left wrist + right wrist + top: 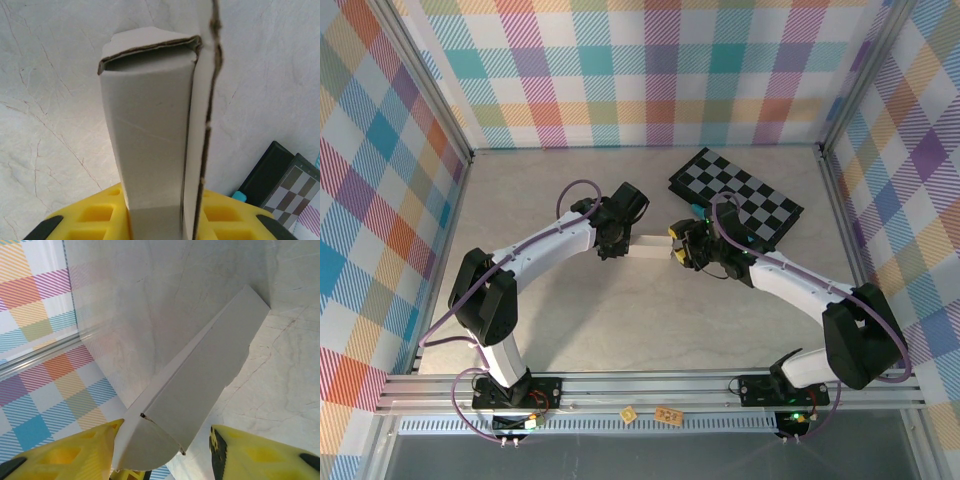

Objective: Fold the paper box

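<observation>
Cardboard, thin and pale grey-white: one paper box [650,247], partly folded into a long narrow sleeve, spanned the gap between the two arms above the middle of the tabletop [620,330]. It was held clear of that surface.

At left, the left jaws were closed narrowly on one end of the sleeve, whose wall ran up between the yellow pads [95,220]. At right, the right jaws stood part-way apart astride the other end. One yellow finger [75,450] was against the rounded flap or just beside it, the other [250,455] clearly apart.

The sheet was probably very light, stiff only along its creases, and easily dented or torn at its raw edge. Flat panels near a fold looked the safest hold, not loose flaps.

Further right lay one checkered board [740,200].
</observation>
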Controlling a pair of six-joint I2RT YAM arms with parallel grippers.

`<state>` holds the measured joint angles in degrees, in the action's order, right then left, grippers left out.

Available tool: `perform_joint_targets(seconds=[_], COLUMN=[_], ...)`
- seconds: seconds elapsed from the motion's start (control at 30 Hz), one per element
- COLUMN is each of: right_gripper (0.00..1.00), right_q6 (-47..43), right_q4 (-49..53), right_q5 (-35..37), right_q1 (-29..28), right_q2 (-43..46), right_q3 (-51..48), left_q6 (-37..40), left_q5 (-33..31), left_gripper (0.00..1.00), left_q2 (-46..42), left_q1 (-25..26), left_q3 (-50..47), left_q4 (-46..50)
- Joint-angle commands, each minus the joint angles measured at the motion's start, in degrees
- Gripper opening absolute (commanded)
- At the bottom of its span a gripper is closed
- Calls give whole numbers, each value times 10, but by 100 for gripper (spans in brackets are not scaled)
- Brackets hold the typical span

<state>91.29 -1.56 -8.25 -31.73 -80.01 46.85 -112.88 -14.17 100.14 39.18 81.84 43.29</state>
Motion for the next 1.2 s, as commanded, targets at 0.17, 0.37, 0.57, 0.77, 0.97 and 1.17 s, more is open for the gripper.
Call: perform_joint_targets(seconds=[0.17, 0.37, 0.57, 0.77, 0.97, 1.17], right_gripper=[51, 48, 49, 41, 38, 34], right_q6=[26, 48, 69, 71, 59, 41], right_q4=[-48, -43, -47, -42, -36, -32], right_q5=[3, 3, 6, 18, 26, 31], right_q1=[-9, -17, -18, -19, -18, -13], right_q2=[-5, -4, -14, -30, -42, -56], right_q3=[-3, -11, -6, 11, 22, 26], left_q6=[-238, -236, -234, -232, -230, -223], left_q5=[-5, -3, 0, 3, 11, 26], left_gripper=[26, 26, 26, 26, 26, 27], left_q2=[15, 19, 21, 24, 25, 28], left_q1=[-5, -8, -10, -13, -17, -24], left_q3=[5, 9, 10, 13, 15, 16], left_q4=[7, 5, 5, 5, 2, -2])
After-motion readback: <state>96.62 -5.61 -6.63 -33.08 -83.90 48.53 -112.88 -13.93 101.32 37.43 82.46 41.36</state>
